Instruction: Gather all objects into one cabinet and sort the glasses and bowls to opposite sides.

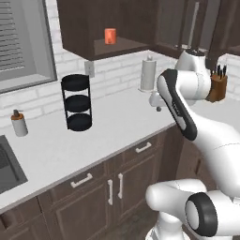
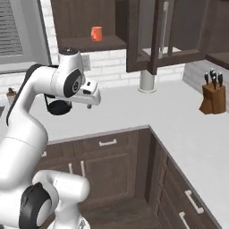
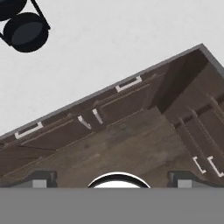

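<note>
Only leftward, soap bottle (image 1: 19, 123); rightward, perhaps hidden.

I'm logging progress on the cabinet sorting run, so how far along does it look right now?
Barely started, it seems. One orange mug stands on the shelf of the open cabinet, where a door hangs open. Nothing is in hand: the end effector is open, hanging over the floor in front of the counter. The other mugs and the bowl aren't placed beside it; gathering and sorting remain.
</note>
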Tool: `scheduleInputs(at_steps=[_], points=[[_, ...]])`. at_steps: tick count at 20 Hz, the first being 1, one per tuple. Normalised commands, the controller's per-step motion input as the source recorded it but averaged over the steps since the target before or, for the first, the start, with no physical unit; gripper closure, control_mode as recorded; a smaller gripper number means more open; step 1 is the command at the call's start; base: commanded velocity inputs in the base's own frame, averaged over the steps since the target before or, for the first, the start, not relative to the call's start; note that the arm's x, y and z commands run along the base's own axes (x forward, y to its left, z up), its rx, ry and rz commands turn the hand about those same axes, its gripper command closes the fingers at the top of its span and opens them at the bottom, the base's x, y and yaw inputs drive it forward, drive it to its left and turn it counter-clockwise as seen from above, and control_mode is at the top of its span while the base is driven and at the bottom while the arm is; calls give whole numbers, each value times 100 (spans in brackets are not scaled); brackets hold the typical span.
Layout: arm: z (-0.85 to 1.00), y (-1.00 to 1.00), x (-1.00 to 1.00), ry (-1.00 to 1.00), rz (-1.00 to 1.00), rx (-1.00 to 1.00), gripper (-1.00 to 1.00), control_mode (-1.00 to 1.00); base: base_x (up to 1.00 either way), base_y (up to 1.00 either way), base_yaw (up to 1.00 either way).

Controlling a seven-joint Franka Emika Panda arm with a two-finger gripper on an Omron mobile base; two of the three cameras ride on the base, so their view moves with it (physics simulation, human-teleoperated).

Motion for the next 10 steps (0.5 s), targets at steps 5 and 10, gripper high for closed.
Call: scheduleInputs(at_steps=[5,10], points=[[0,0,0,0,0,0,-100,100,8,0,48],[0,0,0,0,0,0,-100,100,53,-8,30]])
